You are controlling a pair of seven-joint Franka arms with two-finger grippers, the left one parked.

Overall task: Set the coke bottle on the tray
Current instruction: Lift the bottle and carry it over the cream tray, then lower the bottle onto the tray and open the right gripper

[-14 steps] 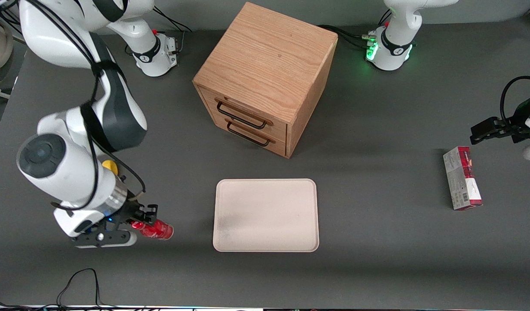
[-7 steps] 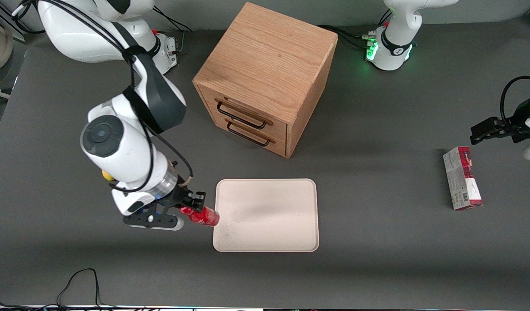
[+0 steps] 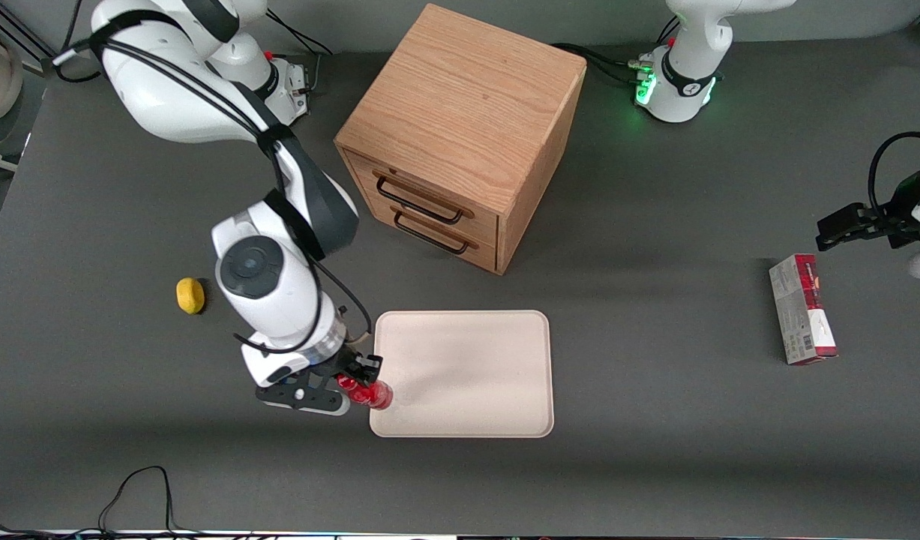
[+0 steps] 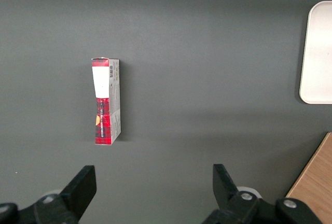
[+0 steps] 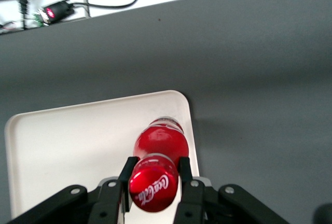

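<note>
My right gripper [image 3: 358, 379] is shut on the small red coke bottle [image 3: 375, 394], gripping it just under its red cap. The bottle hangs over the corner of the pale beige tray [image 3: 474, 367] that is nearest the front camera, toward the working arm's end. In the right wrist view the gripper [image 5: 154, 175] clamps the cap and neck, the bottle [image 5: 161, 140] body points down over the tray [image 5: 67, 146] close to its rounded corner and rim. Whether the bottle touches the tray I cannot tell.
A wooden two-drawer cabinet [image 3: 460, 135] stands farther from the front camera than the tray. A small yellow lemon-like object [image 3: 190, 295] lies toward the working arm's end. A red-and-grey box [image 3: 802, 309] lies toward the parked arm's end, also in the left wrist view [image 4: 106, 101].
My right gripper has carried the bottle sideways from the bare table to the tray's near corner. The yellow object, earlier hidden by the arm, now shows.
</note>
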